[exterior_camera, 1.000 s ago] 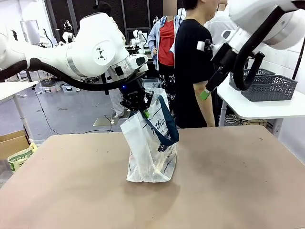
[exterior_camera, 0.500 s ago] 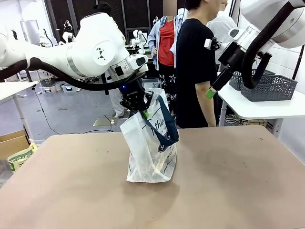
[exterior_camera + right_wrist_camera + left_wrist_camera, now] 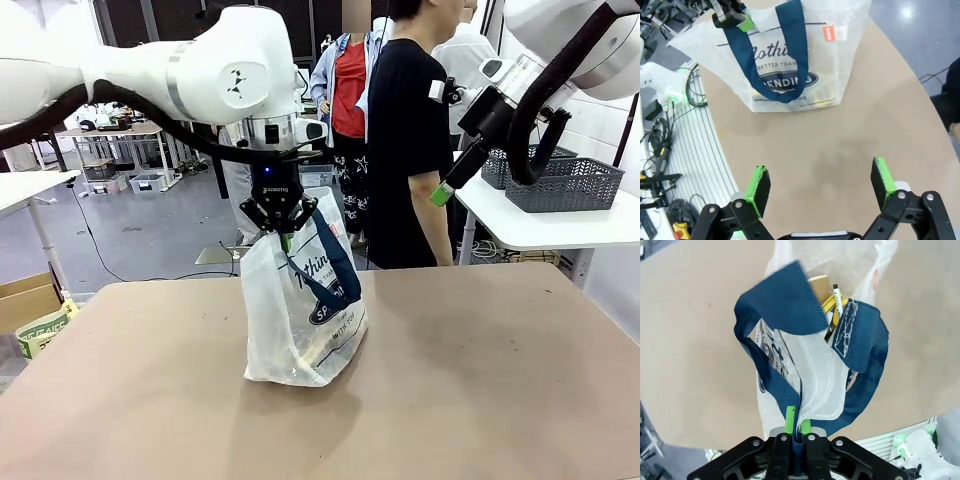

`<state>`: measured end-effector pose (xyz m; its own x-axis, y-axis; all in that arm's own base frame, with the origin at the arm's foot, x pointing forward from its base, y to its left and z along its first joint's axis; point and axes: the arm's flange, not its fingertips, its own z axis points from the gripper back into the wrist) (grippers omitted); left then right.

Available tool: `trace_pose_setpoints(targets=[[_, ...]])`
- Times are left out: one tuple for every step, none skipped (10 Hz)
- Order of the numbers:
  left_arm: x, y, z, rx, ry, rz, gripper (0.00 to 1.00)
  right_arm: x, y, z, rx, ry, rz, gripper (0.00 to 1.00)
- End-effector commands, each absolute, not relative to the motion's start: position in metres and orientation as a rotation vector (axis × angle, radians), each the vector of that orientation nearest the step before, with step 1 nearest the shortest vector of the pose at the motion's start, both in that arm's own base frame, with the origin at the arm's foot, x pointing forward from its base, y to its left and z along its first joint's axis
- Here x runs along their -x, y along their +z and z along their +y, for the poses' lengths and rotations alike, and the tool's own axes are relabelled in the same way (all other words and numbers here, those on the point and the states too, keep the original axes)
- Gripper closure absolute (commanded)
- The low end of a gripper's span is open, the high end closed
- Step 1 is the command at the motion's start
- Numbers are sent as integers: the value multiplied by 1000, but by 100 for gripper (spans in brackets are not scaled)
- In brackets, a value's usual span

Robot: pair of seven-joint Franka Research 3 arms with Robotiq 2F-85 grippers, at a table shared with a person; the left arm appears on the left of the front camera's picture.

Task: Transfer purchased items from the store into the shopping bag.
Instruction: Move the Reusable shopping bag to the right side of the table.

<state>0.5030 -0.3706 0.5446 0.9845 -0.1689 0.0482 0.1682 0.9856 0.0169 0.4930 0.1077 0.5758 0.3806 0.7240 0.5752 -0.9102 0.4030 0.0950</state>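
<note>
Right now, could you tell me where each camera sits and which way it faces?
Front: between the arms, facing across the table; left gripper holds the shopping bag.
Left wrist: above, looking down into the bag at pens.
Right wrist: high, open right gripper facing down.
All three share the bag.

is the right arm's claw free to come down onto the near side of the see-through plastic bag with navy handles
Probably yes: the right claw hangs open and empty above bare table, and the bag's lettered side faces it; the left claw pinches only the bag's top.
</note>
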Motion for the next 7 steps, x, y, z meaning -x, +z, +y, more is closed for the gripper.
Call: trace_pose_setpoints(targets=[[-526, 563, -380, -40, -156, -19, 100, -493, 576, 109, -433, 1069, -497, 0], [-532, 572, -373, -57, -146, -36, 100, -493, 576, 109, -433, 1069, -497, 0], [-538, 586, -367, -82, -128, -58, 100, -493, 576, 109, -433, 1069, -497, 0], [-545, 594, -359, -107, -115, -76, 100, -493, 576, 109, -433, 1069, -497, 0], [-548, 604, -349, -122, -109, -84, 100, -493, 576, 109, -433, 1069, -497, 0], [-548, 613, -338, -149, -108, -87, 100, -493, 576, 109, -433, 1069, -497, 0], [-546, 626, -322, -167, -67, -121, 100, -493, 576, 109, -433, 1069, -497, 0]])
